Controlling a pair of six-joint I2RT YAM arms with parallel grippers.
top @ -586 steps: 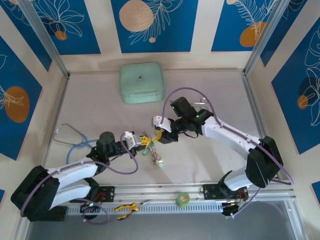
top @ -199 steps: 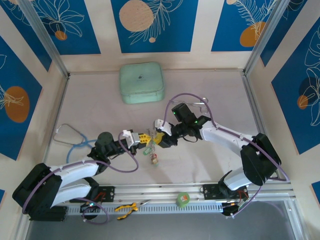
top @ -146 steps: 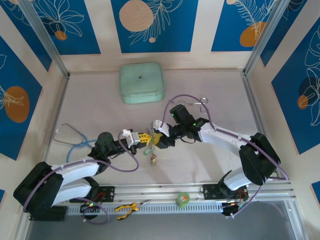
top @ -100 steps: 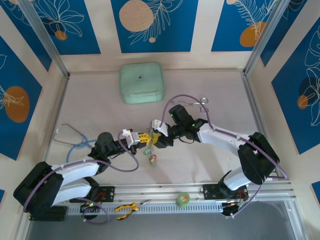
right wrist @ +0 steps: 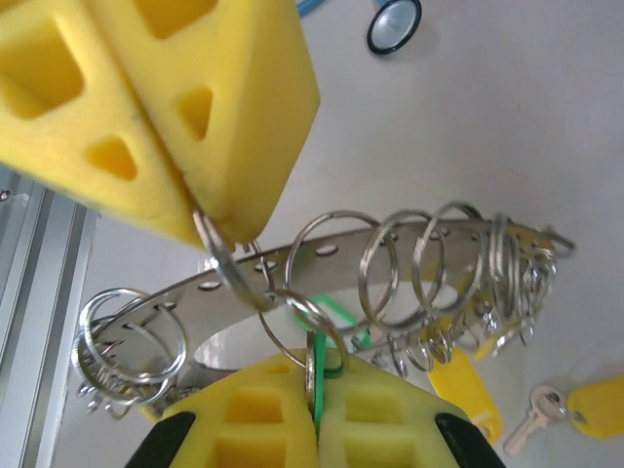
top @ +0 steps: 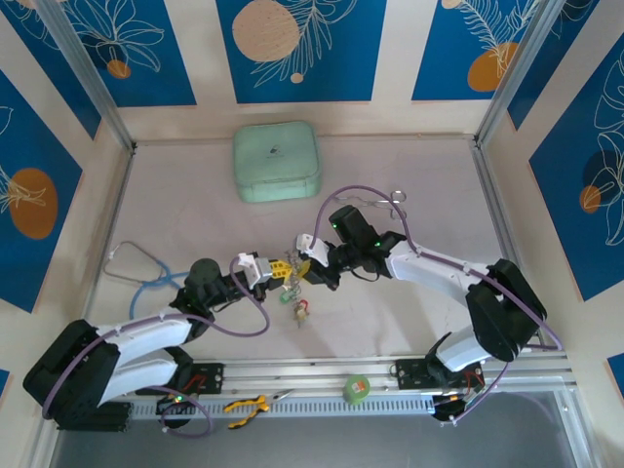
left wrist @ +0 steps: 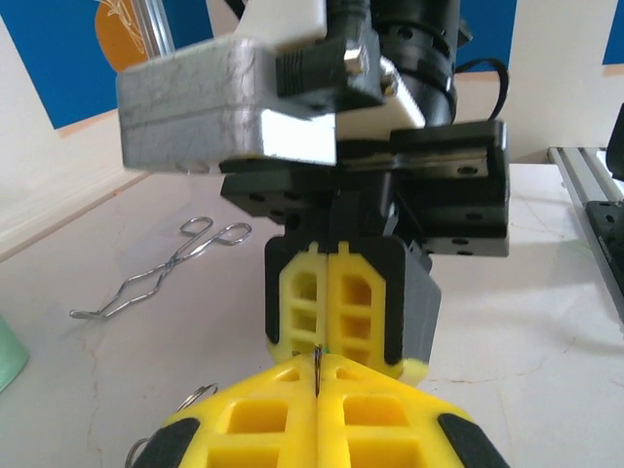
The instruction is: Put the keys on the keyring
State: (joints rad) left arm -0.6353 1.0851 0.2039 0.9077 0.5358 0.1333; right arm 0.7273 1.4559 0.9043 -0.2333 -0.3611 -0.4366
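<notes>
**Right claw newly clenched on a green-tagged ring at the keyring**

Nearest the arm bases, a bunch of small silvery metal keys with red and yellow plastic tags point(top: 300, 312) is seen just below the point where the two arms meet. Whether it hangs free or rests on the table cannot be told.

Just beyond it, the right gripper point(right wrist: 314, 378), whose yellow jaws stood apart a second ago, is now clamped on a small wire split ring point(right wrist: 306, 330) that carries a green tag point(right wrist: 337, 333). The left gripper point(left wrist: 317, 375) is clenched, as before, on a small wire split ring at the large flat silvery-gold metal keyring point(right wrist: 341, 244). This perforated band is held up between the two arms and already has many split rings threaded on it.

The new grip is judged to mean that the green-tagged key has been secured for working onto the band, so the threading is started rather than finished.

- The key belonging to the green tag is hidden behind the right fingers.
- Whether the gripped split ring already passes through the band cannot be settled.
- From above, the grip is too small to read.
- From the left wrist, the split ring in the left gripper is seen edge-on as a thin dark line.

Farther off, thin silvery scissor-like forceps point(left wrist: 166, 273) lie untouched on the table.
</notes>
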